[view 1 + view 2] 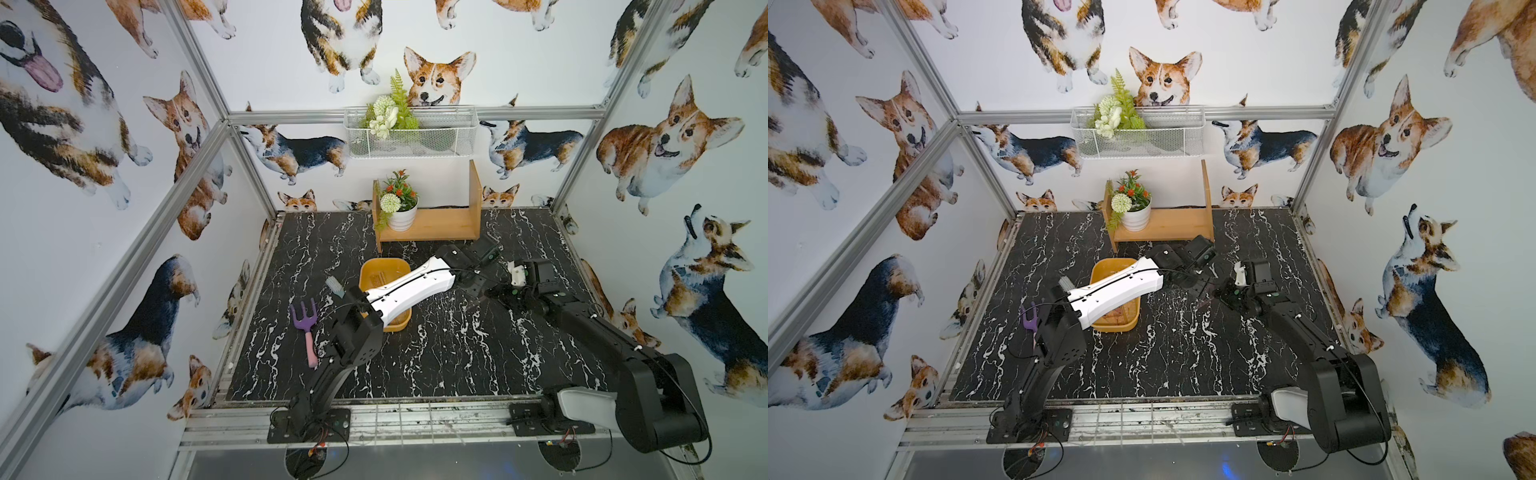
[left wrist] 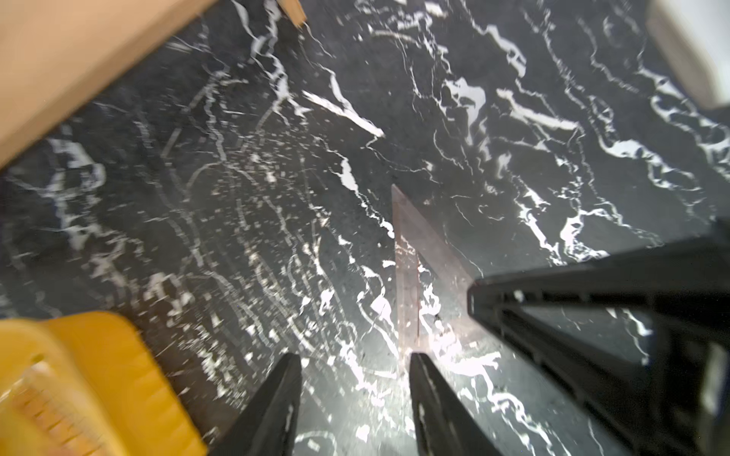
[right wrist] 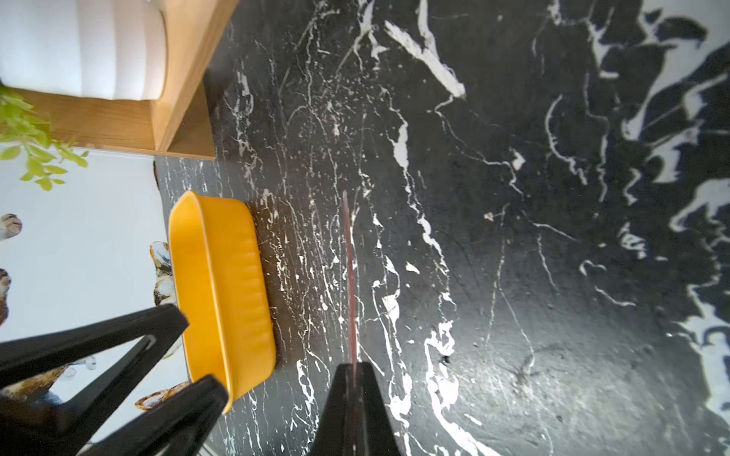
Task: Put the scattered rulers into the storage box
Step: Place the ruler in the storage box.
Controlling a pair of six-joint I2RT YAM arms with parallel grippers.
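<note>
My right gripper (image 3: 353,366) is shut on a transparent triangular ruler (image 3: 349,272), which shows edge-on as a thin reddish line above the black marble table. From the left wrist the same ruler (image 2: 409,256) shows as a pale triangle, with the right gripper's fingers (image 2: 572,300) pinching it. My left gripper (image 2: 355,355) is open with nothing between its fingers. One fingertip sits right at the ruler's near edge. The yellow storage box (image 1: 374,270) (image 3: 221,284) stands left of both grippers, under the left arm's white link. A clear ruler (image 2: 35,395) lies inside it.
A purple rake (image 1: 305,320) and a grey-blue brush (image 1: 334,286) lie left of the box. Just behind the grippers stands a wooden shelf (image 1: 436,224) with a potted plant (image 1: 401,216). A white wire basket (image 1: 409,137) hangs on the back wall.
</note>
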